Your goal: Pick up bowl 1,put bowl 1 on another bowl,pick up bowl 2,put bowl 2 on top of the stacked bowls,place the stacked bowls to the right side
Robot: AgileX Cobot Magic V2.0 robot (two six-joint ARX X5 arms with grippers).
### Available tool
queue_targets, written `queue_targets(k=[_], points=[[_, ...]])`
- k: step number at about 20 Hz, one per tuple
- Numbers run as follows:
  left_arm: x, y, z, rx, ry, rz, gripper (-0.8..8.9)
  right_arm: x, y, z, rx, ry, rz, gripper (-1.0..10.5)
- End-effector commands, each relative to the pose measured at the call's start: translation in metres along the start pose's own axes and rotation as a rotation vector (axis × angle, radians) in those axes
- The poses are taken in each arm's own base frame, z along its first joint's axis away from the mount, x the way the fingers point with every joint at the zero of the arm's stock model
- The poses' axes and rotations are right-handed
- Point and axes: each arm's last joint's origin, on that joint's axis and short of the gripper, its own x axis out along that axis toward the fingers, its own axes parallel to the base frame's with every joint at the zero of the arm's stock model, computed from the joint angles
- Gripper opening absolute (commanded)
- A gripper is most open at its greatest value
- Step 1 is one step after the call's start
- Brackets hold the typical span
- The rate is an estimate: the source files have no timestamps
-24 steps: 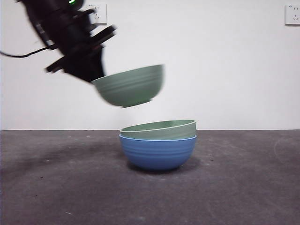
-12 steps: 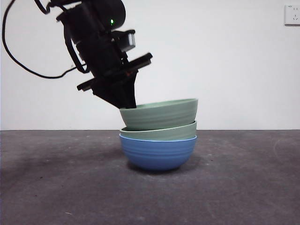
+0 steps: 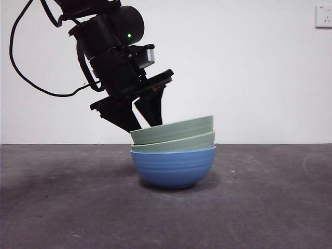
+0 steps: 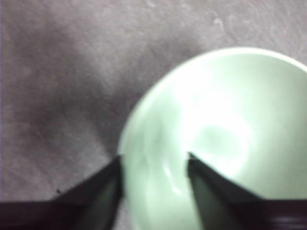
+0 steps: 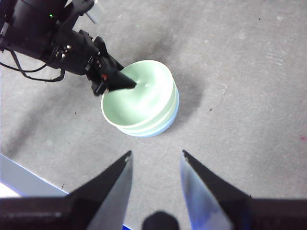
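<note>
Three bowls sit nested at the centre of your front view: the blue bowl (image 3: 173, 168) on the bench (image 3: 62, 207), a green bowl (image 3: 176, 144) inside it, and a second green bowl (image 3: 174, 130) on top, its rim tilted up toward the right of the frame. The stack (image 5: 143, 103) stands well clear of the bench edges you can see.

Your left gripper (image 3: 143, 112) comes down from the upper left of the front frame, dark and large, and its fingers (image 3: 152, 106) straddle the left rim of the top green bowl. In the left wrist view the fingers are spread, one outside the pale rim and one inside the bowl (image 4: 225, 139); you cannot tell from that blurred picture whether either one touches the wall.

Your right gripper (image 5: 154, 158) hangs high above the bench, well apart from the stack, with its fingers spread and nothing between them. From there you see the left arm (image 5: 53, 38) reaching in from the upper left of the frame, its tip over the top bowl's upper-left rim.

A wall socket (image 3: 323, 15) shows at the upper right of the front view.
</note>
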Motion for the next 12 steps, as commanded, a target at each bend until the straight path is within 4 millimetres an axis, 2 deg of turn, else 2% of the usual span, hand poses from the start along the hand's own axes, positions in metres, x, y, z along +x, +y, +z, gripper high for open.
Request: queue_targets(k=[1, 4, 8, 12], points=[[0.003, 0.0, -0.003, -0.007, 0.049, 0.006, 3.27, 0.002, 0.0, 0.0, -0.004, 0.004, 0.0, 1.9], [-0.005, -0.002, 0.003, -0.007, 0.054, 0.006, 3.26, 0.002, 0.0, 0.0, -0.004, 0.007, 0.0, 3.2], [-0.025, -0.006, 0.017, 0.0, 0.057, 0.007, 3.27, 0.006, 0.0, 0.001, -0.003, 0.017, -0.002, 3.2], [-0.067, -0.015, 0.032, 0.034, 0.029, 0.013, 3.26, 0.024, -0.001, 0.005, 0.003, 0.072, -0.012, 3.2]])
